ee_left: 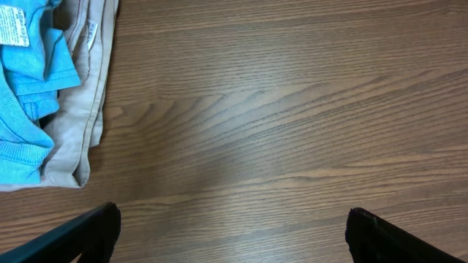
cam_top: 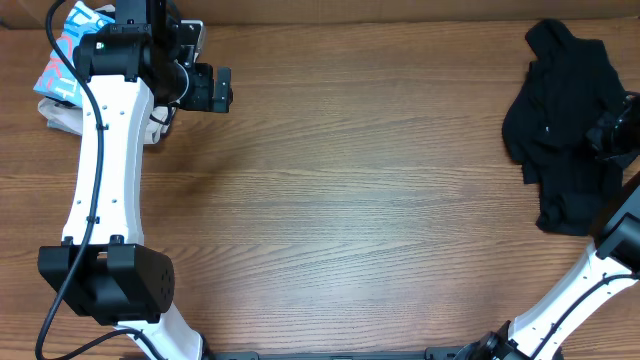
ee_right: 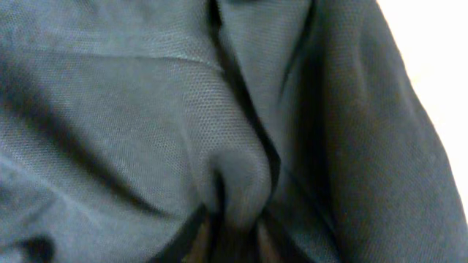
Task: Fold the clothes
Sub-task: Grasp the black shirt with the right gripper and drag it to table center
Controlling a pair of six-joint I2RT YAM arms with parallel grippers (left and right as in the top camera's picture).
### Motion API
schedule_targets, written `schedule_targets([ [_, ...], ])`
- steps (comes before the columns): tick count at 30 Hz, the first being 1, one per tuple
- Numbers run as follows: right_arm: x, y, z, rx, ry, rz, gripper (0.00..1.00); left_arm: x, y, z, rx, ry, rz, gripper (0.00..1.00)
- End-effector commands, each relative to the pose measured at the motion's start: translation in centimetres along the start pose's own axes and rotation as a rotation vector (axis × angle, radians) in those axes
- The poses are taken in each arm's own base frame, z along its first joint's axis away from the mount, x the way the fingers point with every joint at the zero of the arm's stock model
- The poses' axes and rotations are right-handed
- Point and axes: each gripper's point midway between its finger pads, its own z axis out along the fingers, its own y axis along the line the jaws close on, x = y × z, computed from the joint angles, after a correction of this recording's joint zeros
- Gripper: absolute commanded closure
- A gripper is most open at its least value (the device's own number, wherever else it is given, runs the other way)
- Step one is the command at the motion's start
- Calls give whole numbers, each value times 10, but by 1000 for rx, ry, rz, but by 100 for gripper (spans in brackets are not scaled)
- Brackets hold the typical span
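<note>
The black shirt (cam_top: 560, 130) lies crumpled at the table's right edge. My right gripper (cam_top: 610, 132) is down on its right side. In the right wrist view the dark fabric (ee_right: 146, 109) fills the frame, and a raised fold of it (ee_right: 245, 186) runs down between my fingertips (ee_right: 232, 245), which are closed on it. My left gripper (cam_top: 215, 90) hovers at the far left of the table, far from the shirt. Its two fingers stand wide apart and empty (ee_left: 232, 230) over bare wood.
A light blue shirt (cam_top: 68, 45) lies on a beige garment (cam_top: 70, 115) at the back left corner, beside my left arm. Both also show in the left wrist view, the blue shirt (ee_left: 33, 80) over the beige garment (ee_left: 80, 124). The wooden table (cam_top: 350, 190) spans the middle.
</note>
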Motion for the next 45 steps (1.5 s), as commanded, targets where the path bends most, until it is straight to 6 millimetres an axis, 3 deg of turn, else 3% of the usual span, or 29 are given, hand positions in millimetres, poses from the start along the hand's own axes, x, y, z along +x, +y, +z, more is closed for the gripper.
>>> schedule_targets([
  [1, 2, -1, 2, 7, 7, -2, 96, -3, -2, -3, 17, -16, -13, 0],
  [5, 2, 8, -4, -42, 15, -1, 96, -8, -2, -4, 13, -37, -9, 4],
  [8, -3, 22, -25, -96, 15, -6, 96, -15, -1, -8, 10, -65, -10, 5],
  [11, -8, 42, -60, -154, 9, -29, 96, -26, -2, -21, 7, -107, -22, 5],
  [14, -7, 75, -113, -244, 1, -104, 96, -40, -4, -46, -4, -166, -12, 3],
  [16, 3, 107, -154, -324, 2, -179, 96, -48, -2, -67, -35, -208, -9, 2],
  [19, 24, 146, -191, -387, 6, -282, 96, -52, 2, -88, -76, -239, -9, 0],
  [24, 87, 218, -227, -443, 74, -473, 96, -49, 2, -113, -89, -255, -14, 0],
  [25, 119, 249, -234, -470, 115, -556, 96, -47, 6, -119, -95, -255, -24, 0],
  [26, 137, 265, -237, -482, 139, -603, 96, -45, 10, -120, -100, -253, -31, 0],
  [33, 275, 350, -256, -551, 301, -904, 94, -39, 38, -126, -135, -245, -91, 0],
  [40, 405, 404, -289, -660, 356, -1156, 82, -37, 63, -131, -160, -256, -143, 0],
  [43, 450, 409, -302, -694, 381, -1252, 71, -36, 64, -131, -164, -255, -137, 0],
  [45, 473, 407, -309, -700, 402, -1300, 70, -36, 64, -131, -162, -255, -137, 0],
])
